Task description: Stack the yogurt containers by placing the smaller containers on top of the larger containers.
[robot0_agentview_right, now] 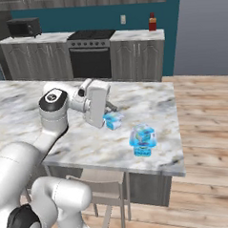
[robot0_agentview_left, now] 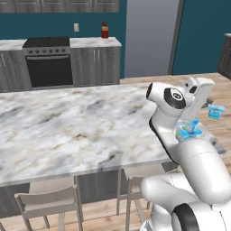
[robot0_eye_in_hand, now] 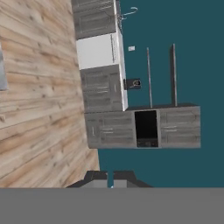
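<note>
Gripper: the gripper (robot0_agentview_right: 111,117) is turned sideways, level with the counter rather than pointing down. Its jaws are clenched on the small yogurt cup (robot0_agentview_right: 113,120), a tiny light-blue container with a pale top.

Gripper in the hand view: the two dark fingertips (robot0_eye_in_hand: 110,176) stand almost touching at the bottom; beyond them lie wood floor and far cabinets, not the counter.

Small cup, position: held up off the marble counter (robot0_agentview_right: 153,104), to the left of the larger tub in the right base view and well short of it. In the left base view the small yogurt cup (robot0_agentview_left: 215,111) shows past the hand, beyond the counter's right end.

Larger tub: the larger yogurt tub (robot0_agentview_right: 143,141), blue with a greenish side patch, stands upright on the counter near its front right corner. In the left base view the larger yogurt tub (robot0_agentview_left: 189,129) is partly hidden behind the arm.

Step in hand, as judged: carrying the cup across to the tub; the stack is not yet made.

Doing it well: bring the cup over the middle of the tub's lid, turn the hand so the cup's base faces down, lower until it rests flat, and only then let go. A tilted or off-centre release would likely tip it off.
</note>
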Tool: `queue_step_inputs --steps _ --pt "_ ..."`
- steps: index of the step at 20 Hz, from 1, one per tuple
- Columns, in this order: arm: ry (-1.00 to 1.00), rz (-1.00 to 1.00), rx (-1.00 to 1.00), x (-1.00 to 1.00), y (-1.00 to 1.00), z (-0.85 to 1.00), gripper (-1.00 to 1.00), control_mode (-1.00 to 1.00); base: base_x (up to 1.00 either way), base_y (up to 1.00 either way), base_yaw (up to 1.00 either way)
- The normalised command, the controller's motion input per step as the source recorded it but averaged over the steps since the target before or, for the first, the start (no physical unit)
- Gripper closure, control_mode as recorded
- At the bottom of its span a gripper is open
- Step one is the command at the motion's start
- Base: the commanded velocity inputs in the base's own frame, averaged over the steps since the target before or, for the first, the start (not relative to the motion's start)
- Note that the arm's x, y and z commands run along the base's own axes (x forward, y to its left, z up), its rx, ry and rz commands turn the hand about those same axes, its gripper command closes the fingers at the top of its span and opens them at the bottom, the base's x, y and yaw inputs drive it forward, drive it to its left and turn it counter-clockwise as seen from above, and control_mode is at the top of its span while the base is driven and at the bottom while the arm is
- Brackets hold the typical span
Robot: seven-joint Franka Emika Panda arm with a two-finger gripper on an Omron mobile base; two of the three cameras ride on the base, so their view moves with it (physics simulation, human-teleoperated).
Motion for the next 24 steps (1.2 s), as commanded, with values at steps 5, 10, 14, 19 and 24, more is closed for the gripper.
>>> queue_step_inputs --steps 5,10,14,19,24 --pt "0.0 0.0 -0.01 -0.07 0.0 -0.01 1.0 -1.0 0.0 0.0 0.0" --pt "0.0 0.0 -0.01 0.0 0.0 -0.03 1.0 -1.0 0.0 0.0 0.0" --pt "0.0 0.0 -0.01 0.0 0.07 -0.04 1.0 -1.0 0.0 0.0 0.0" --pt "0.0 0.0 0.0 0.0 0.06 -0.06 1.0 -1.0 0.0 0.0 0.0" --pt "0.0 0.0 0.0 0.0 0.0 -0.06 1.0 -1.0 0.0 0.0 0.0"
